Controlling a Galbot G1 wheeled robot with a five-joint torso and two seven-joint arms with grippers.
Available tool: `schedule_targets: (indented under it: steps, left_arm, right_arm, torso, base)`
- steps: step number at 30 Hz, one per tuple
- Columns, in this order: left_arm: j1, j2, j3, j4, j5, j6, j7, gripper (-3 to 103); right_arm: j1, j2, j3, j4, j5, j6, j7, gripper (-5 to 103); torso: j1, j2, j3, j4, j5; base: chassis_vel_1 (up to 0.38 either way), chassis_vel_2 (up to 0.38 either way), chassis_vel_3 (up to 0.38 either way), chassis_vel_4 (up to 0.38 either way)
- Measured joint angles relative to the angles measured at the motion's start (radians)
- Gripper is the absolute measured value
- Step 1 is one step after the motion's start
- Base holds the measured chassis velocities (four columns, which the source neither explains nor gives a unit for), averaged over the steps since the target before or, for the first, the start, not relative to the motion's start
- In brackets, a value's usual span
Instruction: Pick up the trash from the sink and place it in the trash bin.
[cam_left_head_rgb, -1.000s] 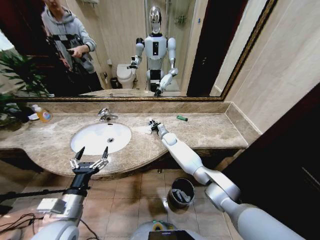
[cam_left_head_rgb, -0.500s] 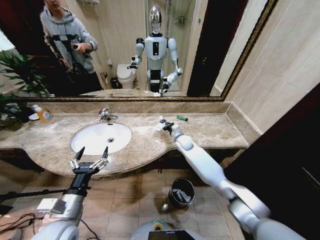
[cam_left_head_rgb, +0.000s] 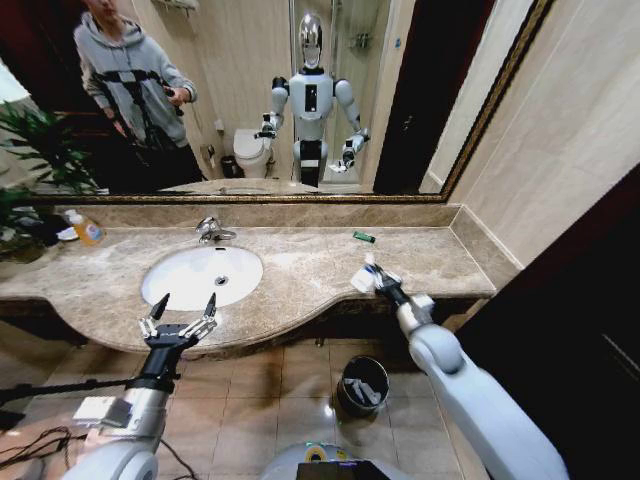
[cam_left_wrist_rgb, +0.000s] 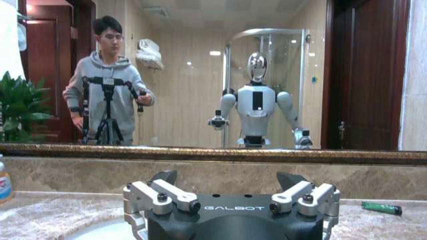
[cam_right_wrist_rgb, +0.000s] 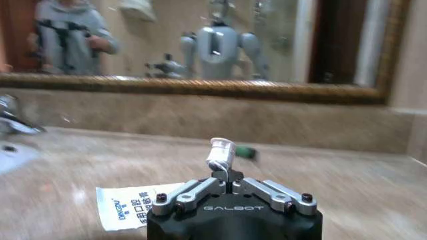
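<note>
Your right gripper (cam_left_head_rgb: 372, 279) is clamped on a small white tube (cam_right_wrist_rgb: 221, 151), with a white sachet with blue print (cam_right_wrist_rgb: 131, 206) pinched in the same grasp and hanging beside it. It is held above the front edge of the marble countertop (cam_left_head_rgb: 430, 255), right of the sink (cam_left_head_rgb: 201, 274) and well clear of it. Below, on the tiled floor, the trash bin (cam_left_head_rgb: 361, 384) stands with its dark opening upward, slightly left of the held trash. Your left gripper (cam_left_head_rgb: 182, 312) hovers in front of the basin with fingers spread wide, grasping nothing. Near the mirror, a small dark-green stick (cam_left_head_rgb: 364, 237) lies on the counter.
</note>
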Motion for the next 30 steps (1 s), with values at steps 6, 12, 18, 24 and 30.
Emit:
schedule_targets:
  steps: [6,12,18,24,30]
  left_arm:
    - [0.000,0.000,0.000,0.000,0.000,0.000,0.000,100]
    - [0.000,0.000,0.000,0.000,0.000,0.000,0.000,100]
    - [0.000,0.000,0.000,0.000,0.000,0.000,0.000,100]
    - [0.000,0.000,0.000,0.000,0.000,0.000,0.000,100]
    - [0.000,0.000,0.000,0.000,0.000,0.000,0.000,100]
  right_arm:
    - [-0.184,0.065,0.080,-0.020,-0.058,0.122,-0.023,0]
    - [-0.300,0.112,0.078,-0.107,-0.123,0.214,-0.043,0]
    - [-0.310,0.148,0.012,-0.282,-0.176,0.262,-0.060,0]
    - [-0.153,0.203,-0.092,-0.578,-0.257,0.295,-0.045,0]
    - [-0.025,0.243,-0.151,-0.784,-0.306,0.293,-0.044,0]
  torso:
    - [0.000,0.000,0.000,0.0004,0.0000]
    - [0.000,0.000,0.000,0.0005,-0.0004]
    - [0.000,0.000,0.000,0.0002,0.0000]
    - [0.000,0.000,0.000,0.0006,-0.0003]
    - [0.000,0.000,0.000,0.0006,-0.0001]
  base:
    - [0.000,0.000,0.000,0.000]
    - [0.000,0.000,0.000,0.000]
    - [0.000,0.000,0.000,0.000]
    - [0.000,0.000,0.000,0.000]
    - [0.000,0.000,0.000,0.000]
